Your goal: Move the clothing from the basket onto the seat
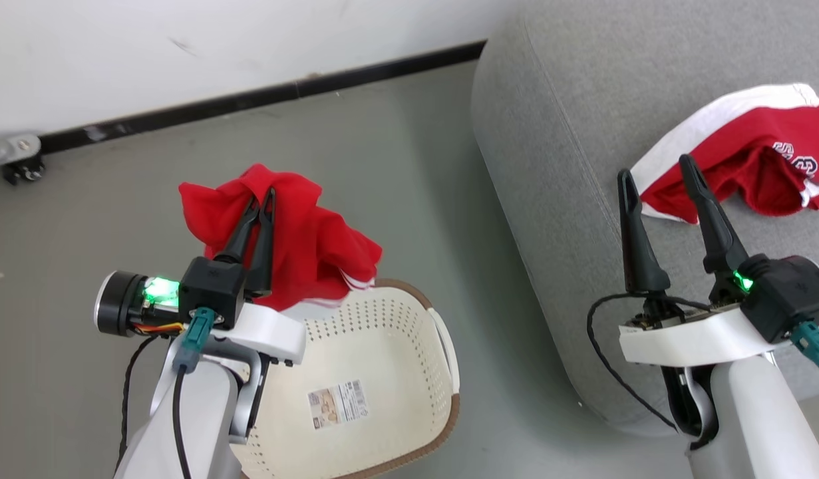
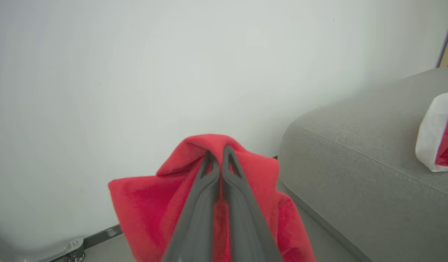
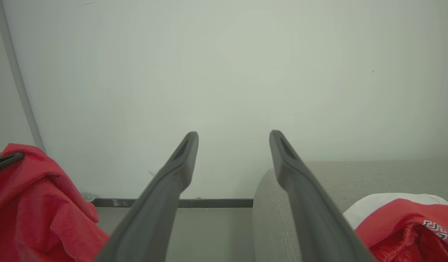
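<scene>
The left pincer [image 1: 261, 198] is pressed together on a fold of the plain red garment [image 1: 309, 249], which drapes around its fingers and hangs above the basket [image 1: 409, 319]. I cannot tell whether the hem touches the rim. Below the pincer, the basket's bottom shows a barcode sticker [image 1: 338, 402] and no cloth. Well to its right stands the seat [image 1: 555, 133], where the banded garment [image 1: 748, 136] already lies just beyond the spread, empty right pincer [image 1: 655, 169]. One piece looks delivered, and the carry and release of the second remain. Grey floor [image 1: 396, 166] separates pincer and seat, and the cloth must clear the seat's rounded edge.
</scene>
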Controlling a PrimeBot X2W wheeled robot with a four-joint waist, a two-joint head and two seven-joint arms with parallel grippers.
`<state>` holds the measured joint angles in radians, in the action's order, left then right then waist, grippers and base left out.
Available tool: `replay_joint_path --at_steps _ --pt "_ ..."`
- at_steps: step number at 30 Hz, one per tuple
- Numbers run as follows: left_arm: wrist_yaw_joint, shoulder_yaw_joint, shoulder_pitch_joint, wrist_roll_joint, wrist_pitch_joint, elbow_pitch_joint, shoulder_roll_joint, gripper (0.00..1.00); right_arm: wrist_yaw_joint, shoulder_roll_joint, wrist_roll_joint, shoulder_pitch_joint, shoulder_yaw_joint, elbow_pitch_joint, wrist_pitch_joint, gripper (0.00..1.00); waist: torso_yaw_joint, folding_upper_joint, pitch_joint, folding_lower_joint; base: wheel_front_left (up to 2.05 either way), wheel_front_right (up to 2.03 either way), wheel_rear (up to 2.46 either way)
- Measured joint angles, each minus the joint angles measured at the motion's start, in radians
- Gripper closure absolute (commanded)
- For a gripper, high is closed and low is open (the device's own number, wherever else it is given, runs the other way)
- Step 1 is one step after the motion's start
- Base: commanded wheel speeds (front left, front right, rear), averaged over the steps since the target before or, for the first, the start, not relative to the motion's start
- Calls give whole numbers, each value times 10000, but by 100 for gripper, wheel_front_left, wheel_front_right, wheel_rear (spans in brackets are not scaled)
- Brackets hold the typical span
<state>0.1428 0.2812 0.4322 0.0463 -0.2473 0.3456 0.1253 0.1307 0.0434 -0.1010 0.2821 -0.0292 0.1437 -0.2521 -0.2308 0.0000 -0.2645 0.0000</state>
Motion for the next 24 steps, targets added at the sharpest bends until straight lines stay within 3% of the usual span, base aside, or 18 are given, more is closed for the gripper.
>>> replay_joint_path --at_steps 15,24 --pt "-537 301 -608 222 -8 -1091 -29 100 0 194 479 -995 88 276 0 0 665 0 1583 0 0 0 0" --pt "-920 690 -608 236 -10 -1327 -100 100 0 523 489 -1197 -1218 403 0 0 982 1 2365 0 0 0 0"
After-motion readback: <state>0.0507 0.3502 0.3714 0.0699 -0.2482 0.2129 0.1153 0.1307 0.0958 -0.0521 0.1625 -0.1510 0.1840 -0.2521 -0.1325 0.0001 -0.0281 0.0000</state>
